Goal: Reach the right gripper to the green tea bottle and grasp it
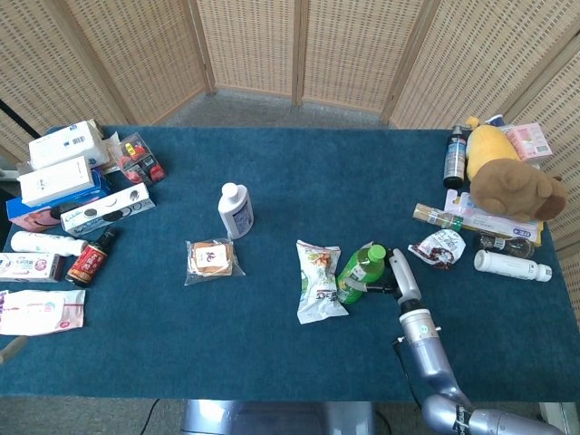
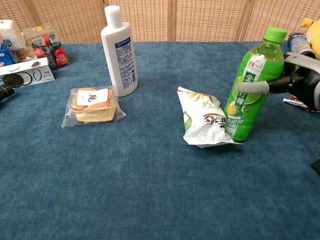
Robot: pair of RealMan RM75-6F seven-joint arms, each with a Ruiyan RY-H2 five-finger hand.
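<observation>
The green tea bottle (image 1: 356,274) (image 2: 247,97), with a green cap and green label, leans to the right, its base on the blue table cloth (image 1: 272,353). My right hand (image 1: 400,277) (image 2: 301,81) grips it from the right. The thumb lies across the bottle's front, and the other fingers are hidden behind it. A white and green snack bag (image 1: 316,282) (image 2: 205,119) lies against the bottle's left side. Only a grey sliver of my left hand (image 1: 8,348) shows at the bottom left edge of the head view.
A white lotion bottle (image 1: 235,210) (image 2: 119,51) and a wrapped cookie packet (image 1: 210,258) (image 2: 93,103) sit to the left. Boxes and small bottles (image 1: 63,177) crowd the left edge. Plush toys (image 1: 512,179), bottles and packets fill the right edge.
</observation>
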